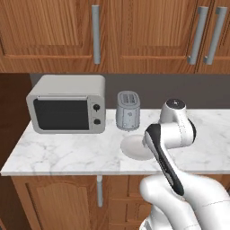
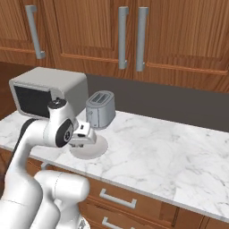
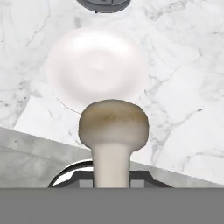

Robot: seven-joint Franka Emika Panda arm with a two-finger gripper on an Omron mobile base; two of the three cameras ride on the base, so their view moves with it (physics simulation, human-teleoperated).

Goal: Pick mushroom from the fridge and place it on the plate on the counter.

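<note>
A beige mushroom [image 3: 113, 124] with a rounded cap and pale stem stands in my gripper [image 3: 113, 180], which is shut on its stem. Just beyond the cap, the off-white plate [image 3: 94, 65] lies on the white marble counter [image 3: 183, 87]. The mushroom hangs over the plate's near rim. From the right base view my hand [image 2: 84, 133] hovers just above the plate [image 2: 94, 151]. In the left base view the arm covers the plate's [image 1: 134, 146] right side. The fridge is out of view.
A silver microwave [image 1: 67, 110] sits at the counter's left end, with a steel toaster [image 1: 128, 110] right behind the plate. Wooden wall cabinets with bar handles [image 1: 96, 33] hang overhead. To the right of the plate stretches bare marble [image 2: 161, 147].
</note>
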